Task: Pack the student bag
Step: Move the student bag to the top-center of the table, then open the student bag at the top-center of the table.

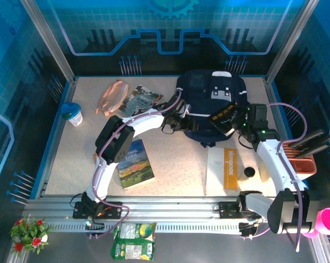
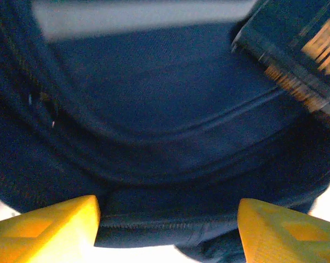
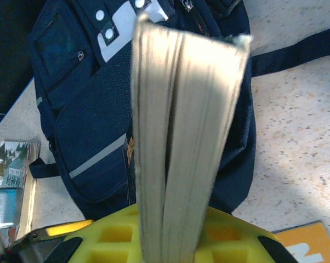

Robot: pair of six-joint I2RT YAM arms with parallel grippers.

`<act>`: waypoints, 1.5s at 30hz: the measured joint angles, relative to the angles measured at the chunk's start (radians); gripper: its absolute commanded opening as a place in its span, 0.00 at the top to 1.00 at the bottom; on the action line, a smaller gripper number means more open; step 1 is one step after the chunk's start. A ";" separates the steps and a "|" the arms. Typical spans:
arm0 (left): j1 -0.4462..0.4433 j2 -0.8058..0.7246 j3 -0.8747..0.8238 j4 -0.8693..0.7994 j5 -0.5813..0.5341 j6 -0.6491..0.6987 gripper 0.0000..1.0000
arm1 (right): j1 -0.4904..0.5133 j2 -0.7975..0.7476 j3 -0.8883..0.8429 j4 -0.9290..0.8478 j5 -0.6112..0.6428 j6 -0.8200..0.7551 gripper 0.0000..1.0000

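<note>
**Book over the bag, ready to go in**

You are at the loading step. Your right hand [image 3: 170, 241] is pinching a thick book [image 3: 181, 137] by its spine end, poised above the student bag [image 1: 206, 93]. Your left hand [image 2: 168, 213] is spread wide astride the bag's near rim, not visibly clamping it.

The bag lies flat at the far middle of the desk [image 1: 181, 164], front panel up. Its long axis runs away from you, with the white-patched top pointing to the far edge.

Next, I judge, close on the rim, lift it to widen the mouth, then tilt the book in.
</note>
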 measured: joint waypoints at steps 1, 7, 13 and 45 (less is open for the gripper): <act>0.001 -0.013 -0.026 0.019 -0.001 0.001 0.33 | -0.001 0.008 0.001 0.008 -0.013 0.000 0.91; -0.002 -0.129 -0.172 0.046 0.002 0.000 0.33 | 0.000 0.039 0.001 0.045 -0.104 0.009 0.90; -0.015 -0.187 -0.214 0.029 -0.010 0.010 0.30 | 0.002 0.044 0.035 0.033 -0.159 0.003 0.89; -0.032 0.261 0.572 -0.362 -0.131 0.828 0.32 | -0.143 -0.131 0.118 -0.205 -0.133 -0.119 0.89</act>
